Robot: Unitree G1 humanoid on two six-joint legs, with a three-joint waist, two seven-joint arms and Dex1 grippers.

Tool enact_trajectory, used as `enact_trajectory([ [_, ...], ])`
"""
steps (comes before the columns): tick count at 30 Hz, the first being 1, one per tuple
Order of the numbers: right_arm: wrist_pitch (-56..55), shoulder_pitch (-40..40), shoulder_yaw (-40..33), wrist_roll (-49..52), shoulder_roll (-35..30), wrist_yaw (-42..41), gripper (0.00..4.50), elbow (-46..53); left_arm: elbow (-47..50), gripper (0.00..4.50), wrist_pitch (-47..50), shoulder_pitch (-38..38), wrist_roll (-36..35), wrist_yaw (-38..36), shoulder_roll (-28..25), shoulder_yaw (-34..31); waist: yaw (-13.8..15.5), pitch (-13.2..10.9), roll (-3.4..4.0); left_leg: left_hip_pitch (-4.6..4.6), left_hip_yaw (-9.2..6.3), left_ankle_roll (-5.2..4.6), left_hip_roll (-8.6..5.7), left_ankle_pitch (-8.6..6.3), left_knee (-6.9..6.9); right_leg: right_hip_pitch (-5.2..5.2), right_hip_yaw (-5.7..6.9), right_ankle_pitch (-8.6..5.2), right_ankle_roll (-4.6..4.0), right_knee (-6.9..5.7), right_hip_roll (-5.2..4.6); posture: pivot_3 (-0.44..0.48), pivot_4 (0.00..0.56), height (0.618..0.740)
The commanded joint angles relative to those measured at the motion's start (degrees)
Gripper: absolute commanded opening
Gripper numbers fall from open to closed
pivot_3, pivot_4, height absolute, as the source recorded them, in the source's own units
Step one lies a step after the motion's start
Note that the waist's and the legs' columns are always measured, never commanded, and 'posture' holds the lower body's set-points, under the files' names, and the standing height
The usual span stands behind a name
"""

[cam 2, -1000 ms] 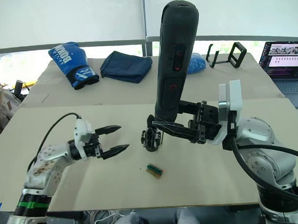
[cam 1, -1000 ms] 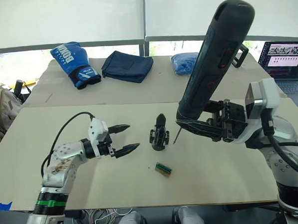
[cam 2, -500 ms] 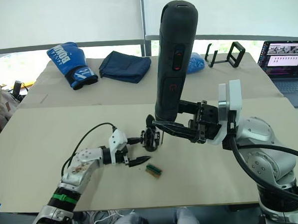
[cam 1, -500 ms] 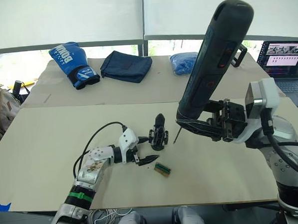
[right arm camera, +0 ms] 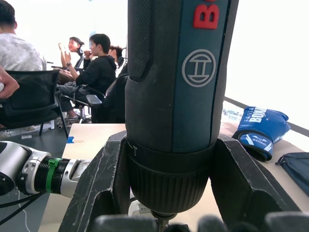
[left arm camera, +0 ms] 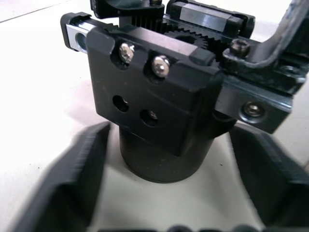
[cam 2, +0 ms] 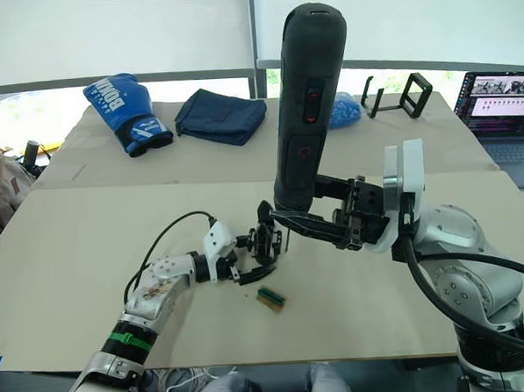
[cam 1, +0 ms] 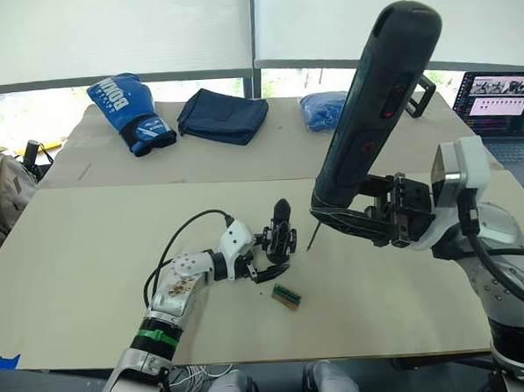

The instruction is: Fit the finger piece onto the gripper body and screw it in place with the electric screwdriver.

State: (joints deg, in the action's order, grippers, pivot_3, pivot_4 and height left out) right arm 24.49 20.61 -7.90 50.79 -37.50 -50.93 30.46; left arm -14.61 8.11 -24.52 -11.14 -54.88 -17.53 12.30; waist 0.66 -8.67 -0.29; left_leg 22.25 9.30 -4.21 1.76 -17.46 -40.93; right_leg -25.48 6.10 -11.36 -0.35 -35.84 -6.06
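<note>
The small black gripper body (cam 1: 280,241) stands on the table's middle, and a dark tapered finger piece (cam 1: 282,210) rises from its top. My left gripper (cam 1: 269,255) is open, one finger on each side of the body's round barrel (left arm camera: 164,159), with a gap showing between each finger (left arm camera: 72,183) and the barrel. My right gripper (cam 1: 355,216) is shut on the electric screwdriver (cam 1: 371,102), which stands tilted, tall and black with red markings. Its thin bit (cam 1: 309,239) hangs just right of the gripper body.
A tiny green-brown block (cam 1: 287,296) lies just in front of the gripper body. On the far table lie a blue boxing glove (cam 1: 127,111), a navy cloth (cam 1: 223,115) and a blue bundle (cam 1: 322,110). A black stand (cam 2: 397,92) and a laptop (cam 1: 503,104) are at the far right.
My left gripper has travelled right across the table, from well left of the gripper body to straddling its base. The right arm and the screwdriver have held still.
</note>
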Motion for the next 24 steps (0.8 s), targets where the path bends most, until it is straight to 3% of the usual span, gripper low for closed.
enact_trajectory([
  [1,-0.32,0.17,-2.12,1.02,-0.66,0.3,1.94,2.48,-0.45,2.39,-1.9,-0.74,-0.93,-4.71,-1.18,0.46,0.0,0.0,0.0,-0.01,0.0,0.0,0.0,0.0,0.01,0.0,0.0,0.0,0.0,0.0,0.0,0.0,0.15,0.74],
  [5,-0.17,-0.43,-2.38,1.34,-1.26,0.01,1.94,2.68,-7.34,2.3,-7.78,-5.45,-1.35,-12.58,-2.94,-0.23,0.01,0.0,0.0,0.03,0.0,0.01,0.0,0.0,-0.02,-0.03,0.05,0.0,0.0,0.0,0.04,0.0,0.15,0.74],
  [12,-0.14,-1.25,-2.41,1.54,-2.21,-0.22,1.94,3.03,-21.39,2.3,-17.7,-12.6,1.06,-18.03,-1.44,0.04,0.09,-0.02,-0.03,0.06,0.0,0.0,-0.02,0.0,-0.05,-0.02,0.05,0.0,0.0,0.01,0.03,0.0,0.15,0.74],
  [22,-0.04,-2.13,-2.52,1.72,-2.84,0.05,1.94,3.81,-31.82,2.3,-23.17,-15.84,2.98,-17.54,1.21,-1.22,0.2,-0.02,-0.03,0.05,-0.07,-0.14,-0.06,-0.07,-0.16,0.09,0.06,0.05,0.08,0.02,-0.06,0.0,0.15,0.74],
  [24,-0.11,-2.42,-2.67,1.77,-2.92,0.0,1.94,3.93,-30.45,3.39,-21.31,-15.11,2.79,-16.18,1.48,-1.64,0.15,-0.02,-0.04,0.03,-0.09,-0.2,-0.06,-0.1,-0.21,0.13,0.06,0.07,0.11,0.02,-0.09,0.0,0.15,0.74],
])
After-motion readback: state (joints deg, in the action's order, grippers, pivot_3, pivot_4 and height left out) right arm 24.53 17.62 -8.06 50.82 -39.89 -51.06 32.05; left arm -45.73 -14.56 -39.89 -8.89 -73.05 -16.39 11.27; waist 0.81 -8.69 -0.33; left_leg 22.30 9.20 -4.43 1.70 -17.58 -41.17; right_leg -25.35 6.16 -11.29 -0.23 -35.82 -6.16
